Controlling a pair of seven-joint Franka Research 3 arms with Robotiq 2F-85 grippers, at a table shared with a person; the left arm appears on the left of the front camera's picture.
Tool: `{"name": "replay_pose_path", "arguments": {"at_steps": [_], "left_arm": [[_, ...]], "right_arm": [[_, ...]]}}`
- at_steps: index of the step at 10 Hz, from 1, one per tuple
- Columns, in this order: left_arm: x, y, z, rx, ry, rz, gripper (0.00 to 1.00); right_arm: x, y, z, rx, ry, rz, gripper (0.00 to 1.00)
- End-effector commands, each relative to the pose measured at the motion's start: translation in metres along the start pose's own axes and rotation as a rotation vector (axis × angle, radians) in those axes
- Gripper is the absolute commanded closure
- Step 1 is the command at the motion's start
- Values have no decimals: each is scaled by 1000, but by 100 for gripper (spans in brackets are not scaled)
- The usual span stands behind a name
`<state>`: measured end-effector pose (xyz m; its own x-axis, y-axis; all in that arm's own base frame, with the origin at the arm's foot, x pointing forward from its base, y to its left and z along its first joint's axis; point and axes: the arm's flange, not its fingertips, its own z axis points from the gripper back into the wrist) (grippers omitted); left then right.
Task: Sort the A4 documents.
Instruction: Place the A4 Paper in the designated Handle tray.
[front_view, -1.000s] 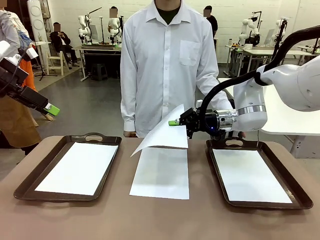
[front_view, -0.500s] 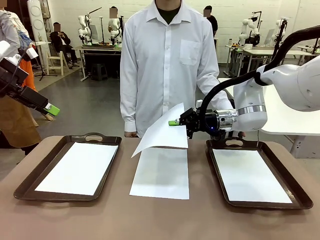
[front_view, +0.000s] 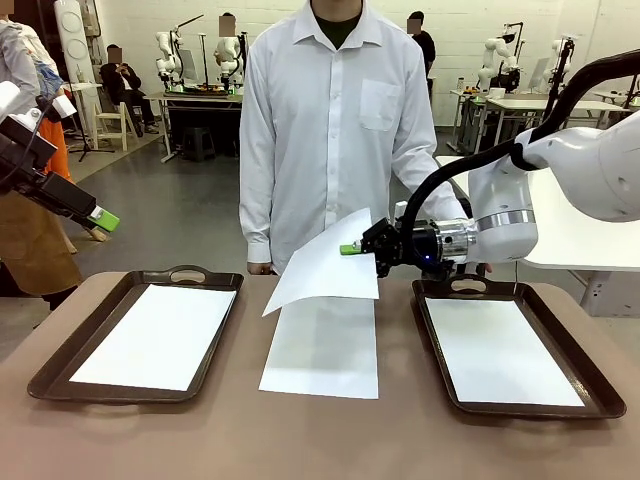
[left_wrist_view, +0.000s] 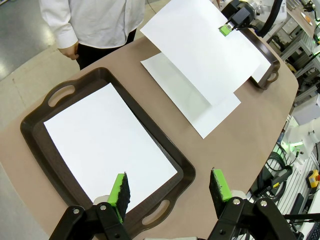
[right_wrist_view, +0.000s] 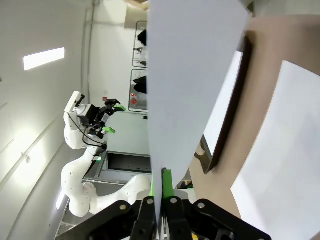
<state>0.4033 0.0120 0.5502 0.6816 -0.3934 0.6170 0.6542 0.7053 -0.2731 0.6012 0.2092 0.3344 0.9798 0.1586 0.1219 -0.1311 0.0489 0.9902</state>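
My right gripper is shut on the edge of one A4 sheet, which hangs tilted above the table's middle. The right wrist view shows that sheet clamped edge-on in the gripper. Under it another sheet lies flat on the table. One sheet rests in the left brown tray and one in the right tray. My left gripper hovers high at the far left; in its wrist view it stands open above the left tray's sheet, holding nothing.
A person in a white shirt stands at the table's far edge, just behind the held sheet. The brown table has bare room along its front edge and between the trays and the middle sheet.
The right gripper has drifted slightly to the right with its sheet, whose free end has shifted a little. The left arm has not moved.
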Motion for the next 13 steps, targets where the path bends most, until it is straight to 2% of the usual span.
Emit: {"name": "replay_pose_path", "arguments": {"at_steps": [1, 5, 7, 9, 11, 13], "left_arm": [[-2, 1, 0, 5, 2, -20, 17], [-2, 1, 0, 5, 2, -20, 17], [-2, 1, 0, 5, 2, -20, 17], [-2, 1, 0, 5, 2, -20, 17], [-2, 1, 0, 5, 2, -20, 17], [-2, 1, 0, 5, 2, -20, 17]], "right_arm": [[-20, 7, 31, -68, 34, -76, 99], [-52, 23, 127, -169, 40, -56, 99], [-74, 14, 171, -232, 39, -68, 99], [-86, 4, 205, -214, 76, -31, 99], [-88, -12, 230, -225, 133, 13, 99], [-85, -24, 256, -251, 112, -34, 99]]}}
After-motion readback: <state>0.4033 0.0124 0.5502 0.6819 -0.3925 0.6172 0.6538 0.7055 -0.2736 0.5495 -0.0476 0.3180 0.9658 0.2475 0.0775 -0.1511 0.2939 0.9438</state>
